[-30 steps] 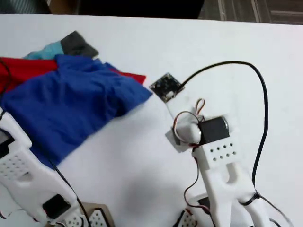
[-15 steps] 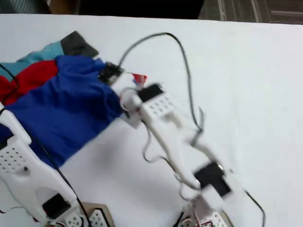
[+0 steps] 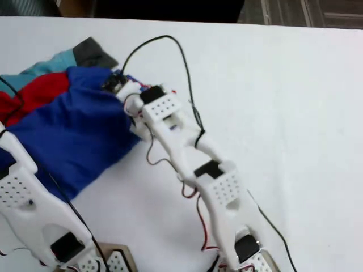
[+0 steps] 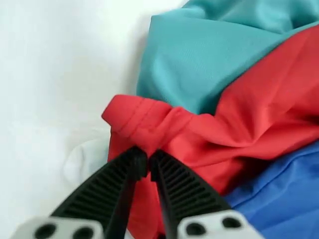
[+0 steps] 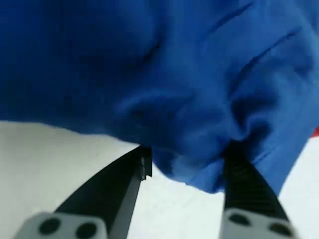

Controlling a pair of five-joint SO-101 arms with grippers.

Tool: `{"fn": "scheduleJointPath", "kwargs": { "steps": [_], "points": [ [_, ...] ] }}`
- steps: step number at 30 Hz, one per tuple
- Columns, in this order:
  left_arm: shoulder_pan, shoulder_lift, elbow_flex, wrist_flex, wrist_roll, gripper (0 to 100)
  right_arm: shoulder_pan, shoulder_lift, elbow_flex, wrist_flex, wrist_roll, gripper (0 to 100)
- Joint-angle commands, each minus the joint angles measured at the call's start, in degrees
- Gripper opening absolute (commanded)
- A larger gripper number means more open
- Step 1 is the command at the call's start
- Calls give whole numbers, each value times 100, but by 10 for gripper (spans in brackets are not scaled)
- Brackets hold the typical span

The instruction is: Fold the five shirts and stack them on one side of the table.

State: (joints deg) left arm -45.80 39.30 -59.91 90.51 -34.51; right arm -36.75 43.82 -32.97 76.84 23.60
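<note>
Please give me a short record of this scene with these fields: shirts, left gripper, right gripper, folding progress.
shirts: blue shirt on top of a loose pile with red shirt, teal shirt and dark grey shirt, on the table
left gripper: fingers shut on a red shirt fold
right gripper: fingers open around the blue shirt's edge
folding progress: none looks folded

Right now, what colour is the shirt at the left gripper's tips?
Red. The left gripper meets the red shirt; clearest in left wrist view.
</note>
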Motion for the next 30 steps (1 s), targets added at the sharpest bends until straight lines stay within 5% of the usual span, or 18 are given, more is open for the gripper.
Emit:
{"fn": "scheduleJointPath", "kwargs": {
  "steps": [1,5,13,25,30],
  "points": [
    [-35,-44,-31,-35,-35,26,268,259,-791,251,0,214],
    [-35,-44,-22,-35,-35,26,426,426,-1363,725,-9,5],
    [-26,-35,-22,-53,-35,26,1437,66,-2901,2070,35,20],
    [-141,-79,-57,-448,-26,26,3855,-1560,-3033,2114,44,20],
    [-686,-105,-391,-1371,1143,26,4207,-1947,-3033,2114,35,20]
  ]
}}
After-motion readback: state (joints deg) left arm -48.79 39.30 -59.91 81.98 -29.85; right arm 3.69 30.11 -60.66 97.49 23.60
